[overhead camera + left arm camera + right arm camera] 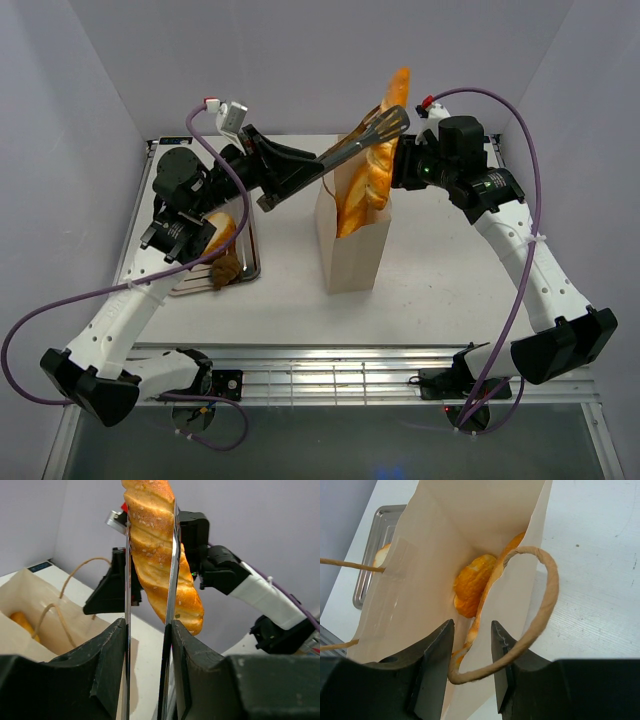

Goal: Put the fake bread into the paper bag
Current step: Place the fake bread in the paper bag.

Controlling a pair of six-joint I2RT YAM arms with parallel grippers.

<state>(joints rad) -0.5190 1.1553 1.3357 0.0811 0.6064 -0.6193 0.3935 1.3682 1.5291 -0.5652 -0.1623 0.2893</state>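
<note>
My left gripper point(295, 168) point(148, 630) is shut on the silver tongs point(352, 147) point(127, 595). The tongs pinch a long golden baguette point(375, 170) point(159, 565), held upright with its lower end still clear above the cream paper bag point(352, 255) point(30, 592) point(430, 545). An orange roll point(472, 582) point(22, 620) lies inside the bag. My right gripper point(398, 168) point(470, 630) is at the bag's right rim. Its jaws stand a little apart with the paper edge between them, and a cord handle point(545, 605) loops over one finger.
A steel tray point(252, 258) point(382, 527) lies left of the bag with bread pieces point(222, 235) on it. The bag stands mid-table. Grey walls close in the back and both sides.
</note>
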